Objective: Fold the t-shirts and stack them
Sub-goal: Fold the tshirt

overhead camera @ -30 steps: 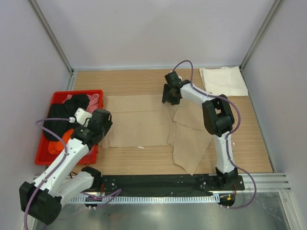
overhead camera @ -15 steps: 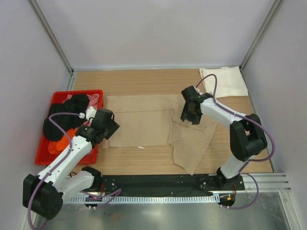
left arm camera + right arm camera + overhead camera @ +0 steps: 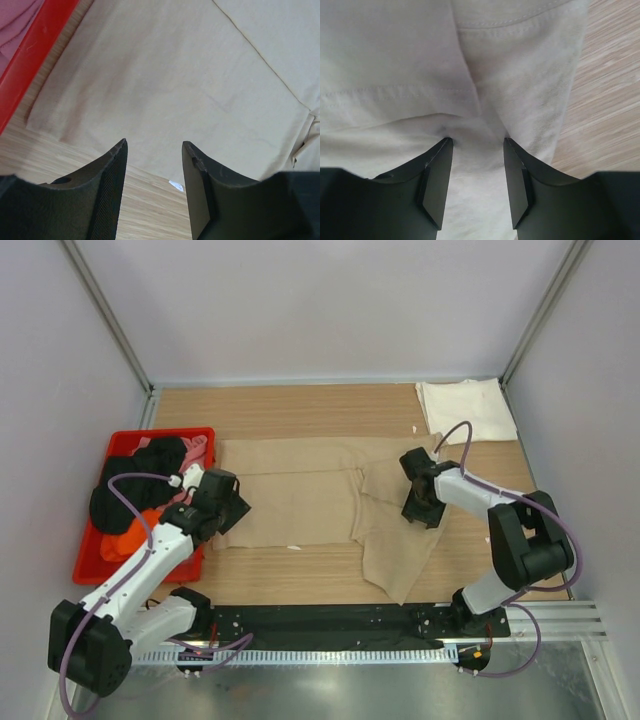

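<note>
Overhead and wrist views during the folding of the tan t-shirt. The shirt lay across the middle of the counter, its body spread flat to the left and its right portion creased, with one flap pointing toward the near edge. The left end effector was poised over the shirt's near-left corner, beside the red bin, with its fingers apart and nothing between them. The right end effector sat low over the shirt's right side, near a hemmed edge. Its fingers were also apart, and a shallow pucker of cloth rose between the tips without being visibly pinched. One cream-white t-shirt lay folded at the far right corner and probably served as the base of the stack. A black t-shirt, a pink one and an orange one sat bunched in the bin. By this evidence the task was at an early stage: one garment folded, one in hand, at least three untouched.
</note>
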Available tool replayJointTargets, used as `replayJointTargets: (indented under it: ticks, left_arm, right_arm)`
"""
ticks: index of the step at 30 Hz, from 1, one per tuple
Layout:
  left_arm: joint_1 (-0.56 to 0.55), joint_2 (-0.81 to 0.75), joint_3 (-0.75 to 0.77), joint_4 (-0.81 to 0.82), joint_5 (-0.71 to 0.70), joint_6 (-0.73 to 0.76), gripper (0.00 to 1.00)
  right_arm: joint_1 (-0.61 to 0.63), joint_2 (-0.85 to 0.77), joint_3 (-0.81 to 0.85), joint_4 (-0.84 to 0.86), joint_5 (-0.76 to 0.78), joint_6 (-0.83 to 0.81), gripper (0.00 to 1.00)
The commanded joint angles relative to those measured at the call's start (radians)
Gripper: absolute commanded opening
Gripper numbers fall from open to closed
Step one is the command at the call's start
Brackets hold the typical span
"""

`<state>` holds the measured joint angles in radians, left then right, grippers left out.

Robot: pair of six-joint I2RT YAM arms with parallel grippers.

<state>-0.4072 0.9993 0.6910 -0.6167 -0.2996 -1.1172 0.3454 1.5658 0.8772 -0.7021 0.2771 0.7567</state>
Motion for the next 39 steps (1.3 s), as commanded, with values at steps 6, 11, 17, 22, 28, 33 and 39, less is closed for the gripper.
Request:
replayJointTargets:
  ticks: [6,11,17,22,28,33,39]
  left_arm:
    - [-0.001,-0.001,0.001,-0.021,-0.058,0.019,0.49]
    - [-0.001,0.013,0.015,-0.041,-0.084,0.023,0.49]
    - [-0.001,0.027,0.051,-0.077,-0.093,0.03,0.5]
    - [-0.001,0.05,0.088,-0.141,-0.113,-0.021,0.5]
    - [-0.001,0.07,0.125,-0.184,-0.112,-0.061,0.5]
    - [-0.001,0.042,0.12,-0.172,-0.108,-0.076,0.49]
    - [-0.002,0.035,0.119,-0.172,-0.122,-0.072,0.49]
  right_arm:
    - [-0.124,-0.032,-0.057,0.072,0.053,-0.101,0.5]
    - [-0.137,-0.064,-0.008,0.012,0.079,-0.125,0.5]
    - [-0.135,-0.15,0.065,-0.146,0.06,0.001,0.54]
    - [-0.135,-0.216,0.023,-0.266,-0.056,0.17,0.54]
    - [-0.131,-0.308,-0.113,-0.386,-0.196,0.337,0.52]
    - [-0.131,-0.437,-0.234,-0.408,-0.187,0.414,0.49]
    - [-0.121,-0.526,-0.273,-0.433,-0.185,0.435,0.46]
